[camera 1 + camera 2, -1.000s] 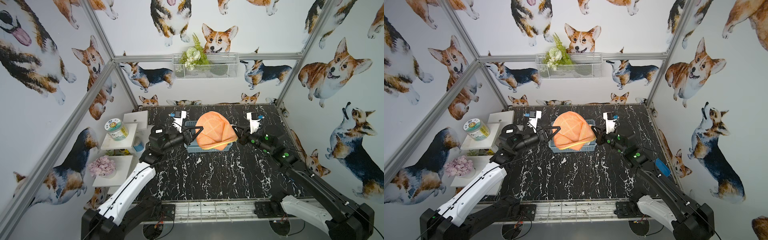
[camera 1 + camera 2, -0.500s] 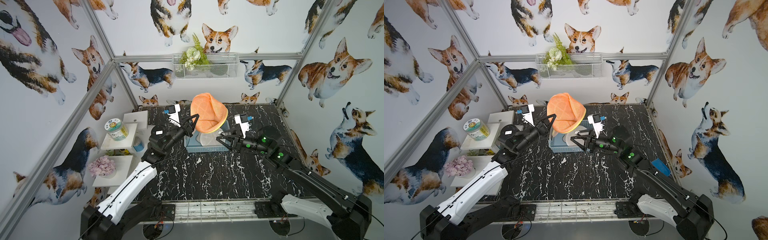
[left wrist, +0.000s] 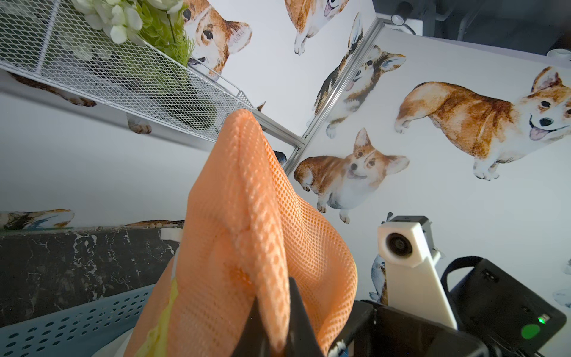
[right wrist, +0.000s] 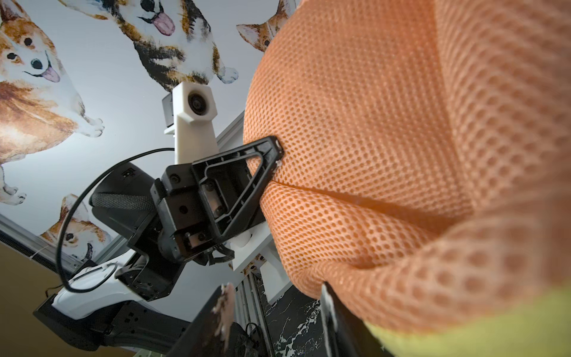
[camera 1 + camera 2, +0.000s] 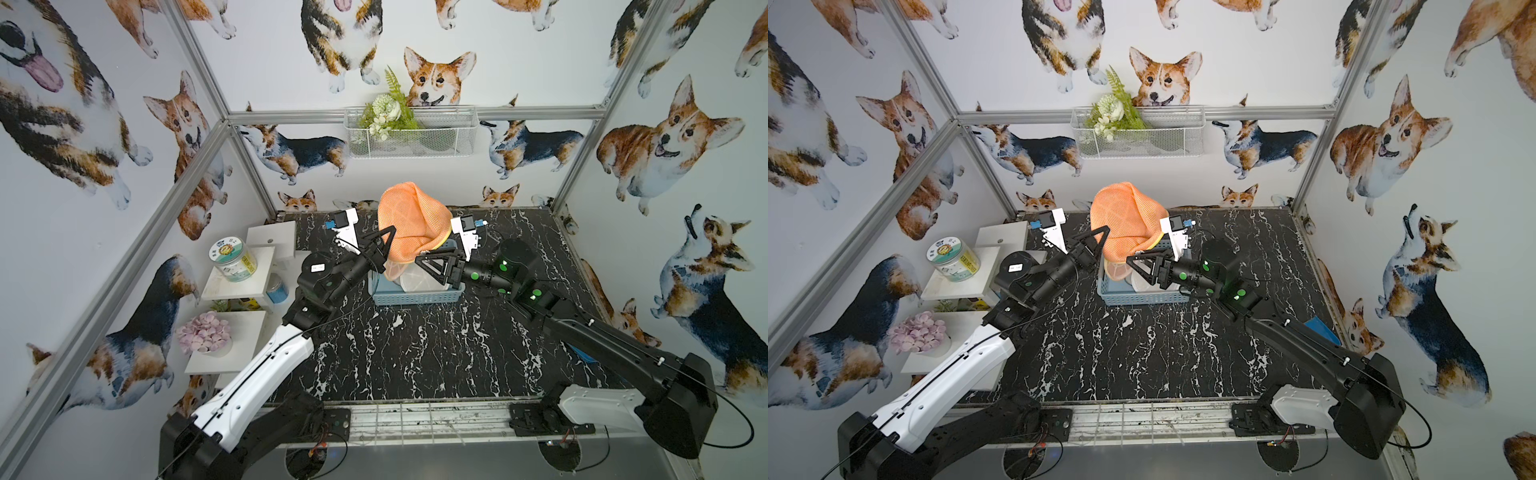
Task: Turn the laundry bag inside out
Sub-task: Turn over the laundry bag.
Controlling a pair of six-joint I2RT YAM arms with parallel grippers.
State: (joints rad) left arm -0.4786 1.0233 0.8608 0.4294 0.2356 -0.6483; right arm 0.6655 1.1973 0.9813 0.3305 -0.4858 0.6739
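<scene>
Half the job at most, I judge: the orange mesh laundry bag (image 5: pixel 409 222) hangs raised above the pale blue perforated plastic basket (image 5: pixel 415 296), pinched tight in my left gripper (image 5: pixel 390 235). My right gripper (image 5: pixel 422 262) sits under its yellow-trimmed mouth with jaws apart, one finger touching mesh, clamping nothing. Pushing the bottom through is left, and which face shows outward I cannot tell. The black white-veined marble tabletop (image 5: pixel 415 353) lies in front, within corgi-print walls, with a white wire wall basket (image 5: pixel 436 141) of flowers behind
</scene>
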